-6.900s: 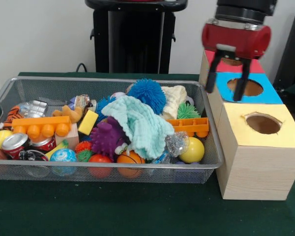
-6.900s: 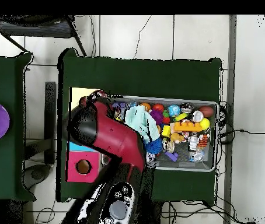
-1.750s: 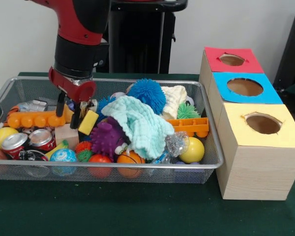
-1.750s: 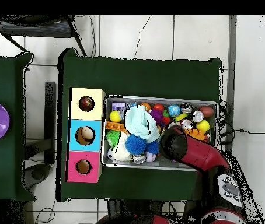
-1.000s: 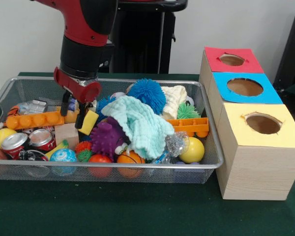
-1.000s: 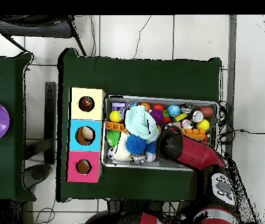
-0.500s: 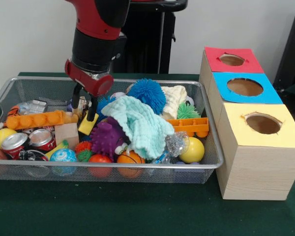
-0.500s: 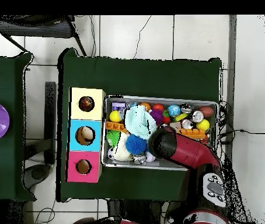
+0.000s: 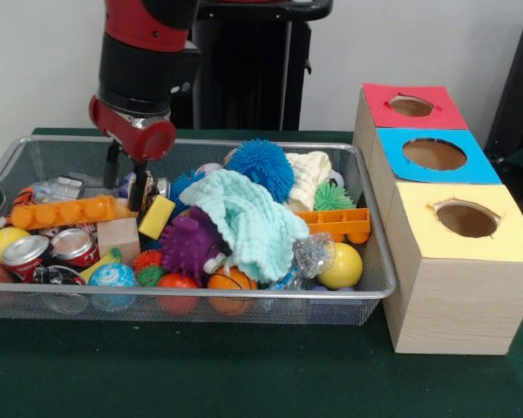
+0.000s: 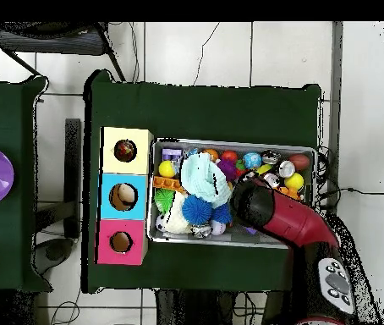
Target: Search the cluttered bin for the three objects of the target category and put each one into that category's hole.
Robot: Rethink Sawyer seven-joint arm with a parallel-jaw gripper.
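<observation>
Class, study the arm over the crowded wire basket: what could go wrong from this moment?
1. The open tool hangs above tightly packed items; closing lower down could catch the orange block strip along with the yellow block.
2. The mint cloth covers part of the cluttered bin, possibly hiding targets.
3. A lifted item may drag neighbours over the rim.

Single red-and-black arm enters the front view from the top edge, left of centre, and hangs near vertical. Black wrist section sits above a red collar. End effector (image 9: 125,183) points straight down, its two dark fingers (image 9: 112,165) set apart with a visible gap between them, nothing held between them. Overhead view: the red forearm runs diagonally up-left from the base at the picture's bottom right, ending in the rounded black wrist, which hides the end effector below it.
</observation>
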